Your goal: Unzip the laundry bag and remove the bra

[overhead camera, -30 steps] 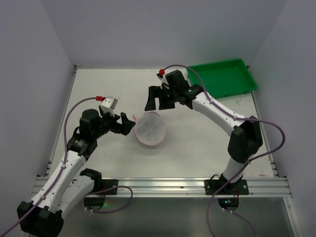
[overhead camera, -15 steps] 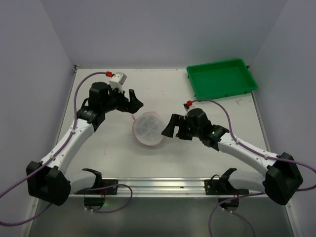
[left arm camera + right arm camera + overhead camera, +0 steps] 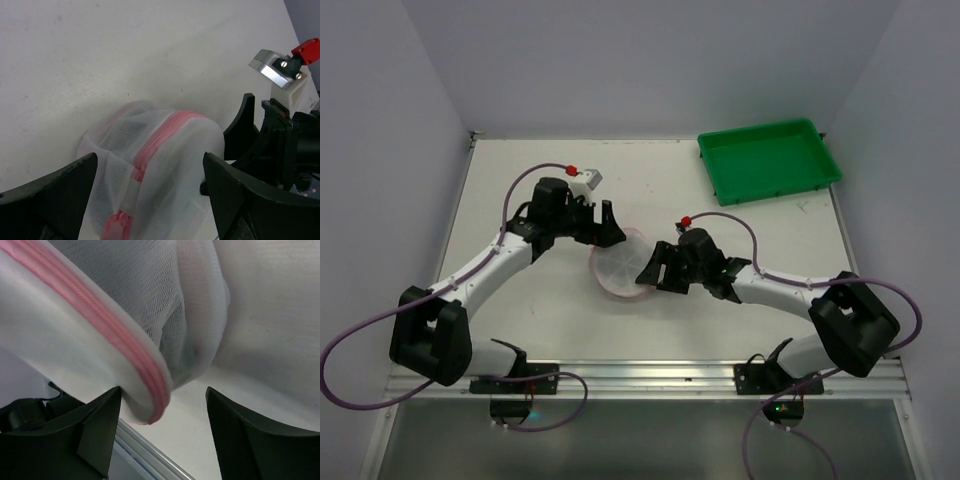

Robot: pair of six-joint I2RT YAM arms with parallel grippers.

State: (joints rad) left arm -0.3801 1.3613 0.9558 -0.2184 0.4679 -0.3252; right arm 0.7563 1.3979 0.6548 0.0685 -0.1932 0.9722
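The laundry bag is a round white mesh pouch with pink zipper trim, lying mid-table. My left gripper is open at the bag's back-left edge. In the left wrist view the bag fills the gap between the spread fingers. My right gripper is open at the bag's right edge. In the right wrist view the bag's pink-trimmed rim hangs between the spread jaws, close to the left finger. The bra is hidden; nothing of it shows apart from the bag.
A green tray stands at the back right corner. White walls close in the table on three sides. A metal rail runs along the near edge by the arm bases. The right gripper's body shows in the left wrist view.
Both arms have closed in on the bag. The left gripper moved from the left to the bag's back-left edge; the right swung from behind to its right edge. The bag barely moved.
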